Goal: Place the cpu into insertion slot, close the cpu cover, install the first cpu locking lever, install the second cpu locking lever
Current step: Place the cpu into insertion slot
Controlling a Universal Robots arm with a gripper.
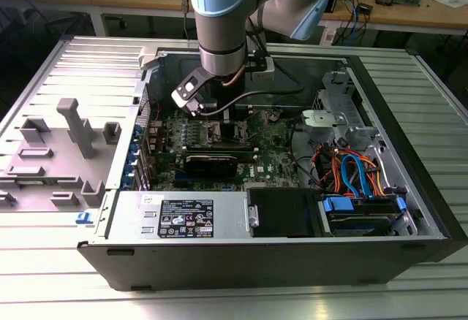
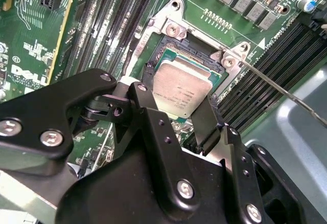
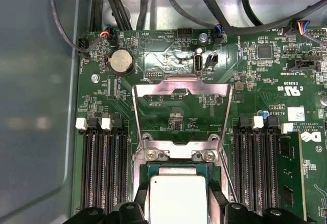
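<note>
In both wrist views the cpu (image 2: 180,87) (image 3: 176,199), a silver-topped square chip on a green base, sits between my two black fingers (image 2: 144,104), which press its opposite edges. My gripper (image 2: 176,100) (image 3: 179,197) is shut on the cpu and holds it right over the insertion slot (image 2: 176,44) (image 3: 176,169), whose dark inside shows past the chip's far edge. The cpu cover (image 3: 179,87) stands swung open behind the slot. A thin wire locking lever (image 2: 278,88) sticks out sideways from the slot's corner. In the exterior view my gripper (image 1: 219,115) is down inside the computer case over the motherboard.
Long black memory slots (image 3: 102,168) (image 3: 258,168) run on both sides of the socket, with one stick (image 3: 288,175) fitted. Cables (image 3: 117,4) hang behind the board. The case also holds a silver power supply (image 1: 281,214) and drive wiring (image 1: 351,174). A grey fixture (image 1: 69,126) stands outside.
</note>
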